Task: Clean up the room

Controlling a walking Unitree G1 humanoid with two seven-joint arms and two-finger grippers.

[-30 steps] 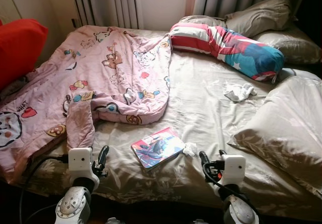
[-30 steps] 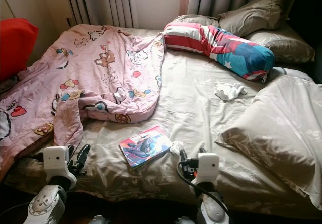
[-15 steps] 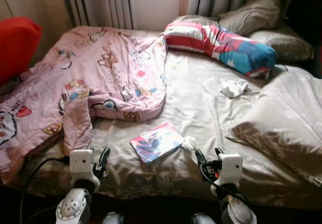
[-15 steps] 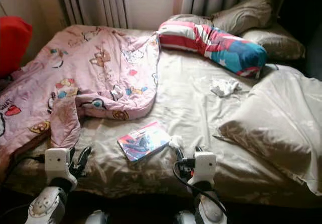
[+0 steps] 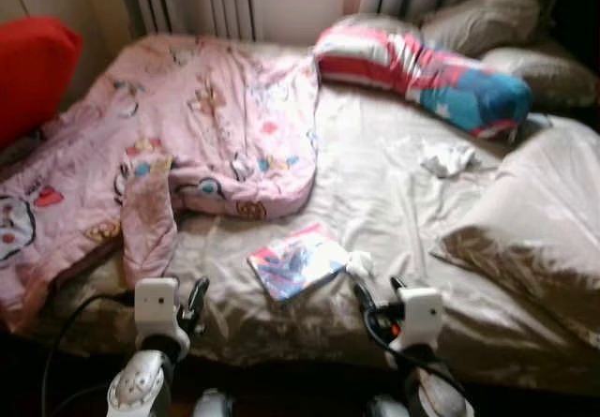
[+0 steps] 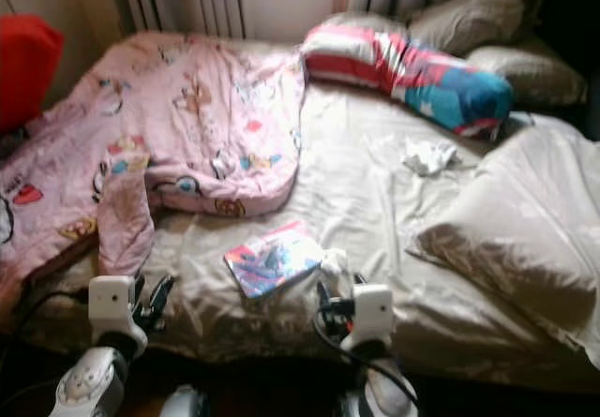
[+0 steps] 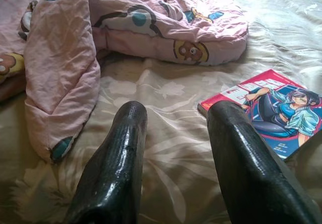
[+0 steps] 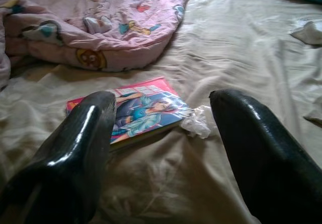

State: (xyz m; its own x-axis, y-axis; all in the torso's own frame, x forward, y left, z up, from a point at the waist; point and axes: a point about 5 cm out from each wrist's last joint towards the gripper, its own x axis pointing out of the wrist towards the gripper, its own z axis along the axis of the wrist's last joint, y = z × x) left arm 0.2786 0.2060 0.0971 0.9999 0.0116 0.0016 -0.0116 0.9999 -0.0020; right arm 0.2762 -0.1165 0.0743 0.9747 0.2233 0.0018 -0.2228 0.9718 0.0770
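Nearest us, our left gripper [image 7: 173, 133] and right gripper [image 8: 161, 133] hover over the bed's [image 5: 375, 192] near edge, fingers spread apart and empty. Just beyond lies a book [image 5: 298, 260], a crumpled tissue [image 5: 359, 263] touching it. Farther off, a pink blanket [image 5: 187, 126] and pillows [image 5: 427, 70].

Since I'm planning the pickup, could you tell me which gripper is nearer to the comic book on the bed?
Right. The right gripper sits just off the comic book, near its corner by the crumpled tissue. The left gripper is farther off, below the pink blanket.
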